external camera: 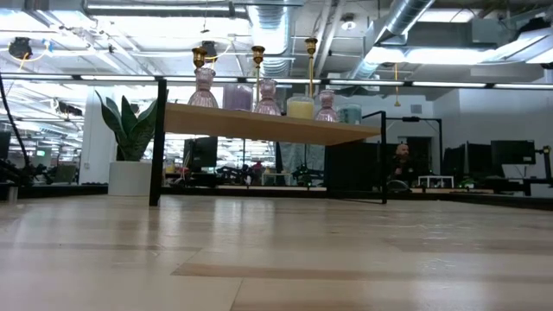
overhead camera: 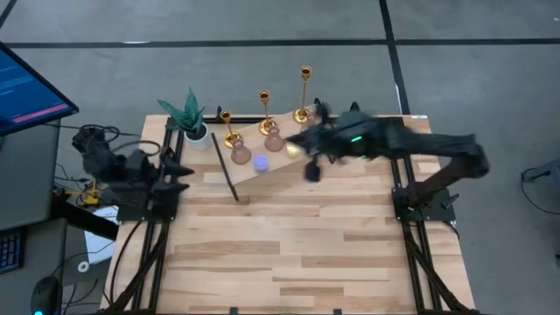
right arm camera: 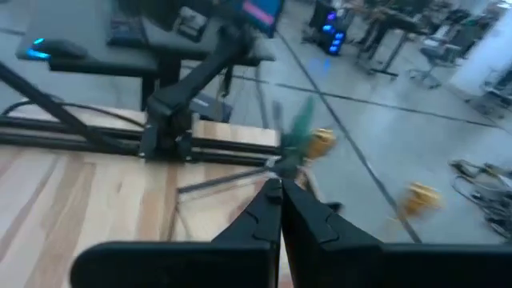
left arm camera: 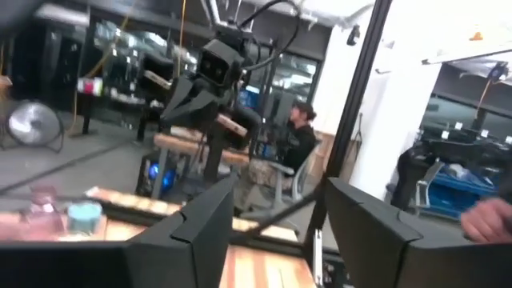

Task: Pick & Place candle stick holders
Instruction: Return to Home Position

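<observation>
Three gold candlesticks [overhead camera: 229, 129] [overhead camera: 265, 112] [overhead camera: 304, 94] stand by their round bases on a raised wooden shelf [external camera: 259, 125] at the table's far side. Pink bulbous holders [overhead camera: 241, 155] [overhead camera: 274, 140] stand in front of them. In the low view all three pink holders [external camera: 203, 90] [external camera: 266, 98] [external camera: 327, 105] show on the shelf. My right gripper [right arm camera: 280, 196] is shut and empty. It hovers over the shelf's right part [overhead camera: 297, 142], next to the tallest candlestick. My left gripper [left arm camera: 272, 224] is open and empty at the table's left edge [overhead camera: 179, 171].
A green potted plant [overhead camera: 191, 118] stands at the shelf's left end. A small purple candle jar and a yellow candle jar sit among the holders. The shelf's black posts [external camera: 159, 142] stand on the table. Bare wood [overhead camera: 289, 245] spreads toward the near edge.
</observation>
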